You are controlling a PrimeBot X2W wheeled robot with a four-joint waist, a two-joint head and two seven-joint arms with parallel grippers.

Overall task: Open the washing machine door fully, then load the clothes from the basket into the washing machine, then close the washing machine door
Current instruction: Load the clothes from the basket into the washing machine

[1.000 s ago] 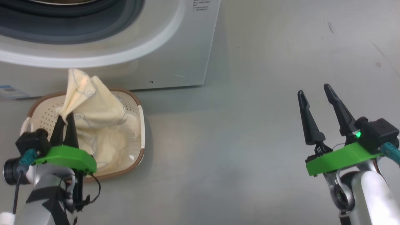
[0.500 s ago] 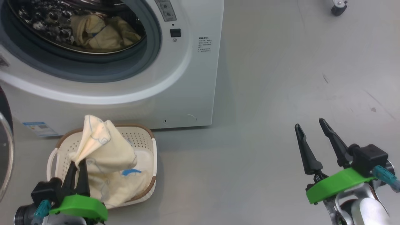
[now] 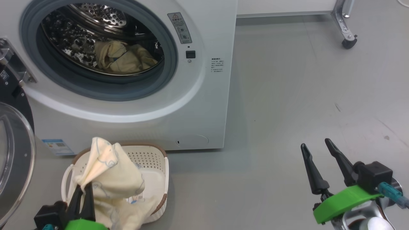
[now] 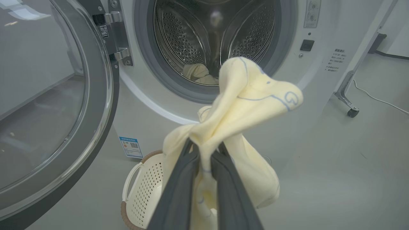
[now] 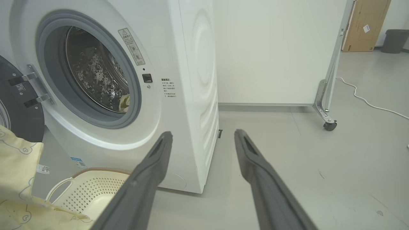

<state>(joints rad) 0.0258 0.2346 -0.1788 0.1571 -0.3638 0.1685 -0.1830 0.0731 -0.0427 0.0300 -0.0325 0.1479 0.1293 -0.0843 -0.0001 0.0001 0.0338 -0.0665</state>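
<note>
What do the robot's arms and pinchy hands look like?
Each gripper has two long, pointed black fingers, like a beak. The right gripper sits on a bright green plastic mount, with a black box and a teal cable plug beside it, above a shiny silver-white wrist. The left gripper has the same dark fingers, green mount and black box.

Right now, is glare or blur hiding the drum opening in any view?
Head view: drum sharp. Left wrist view: held garment covers part of the opening's lower rim; door glass mirrors the room. Right wrist view: opening clear, steel glinting.
</note>
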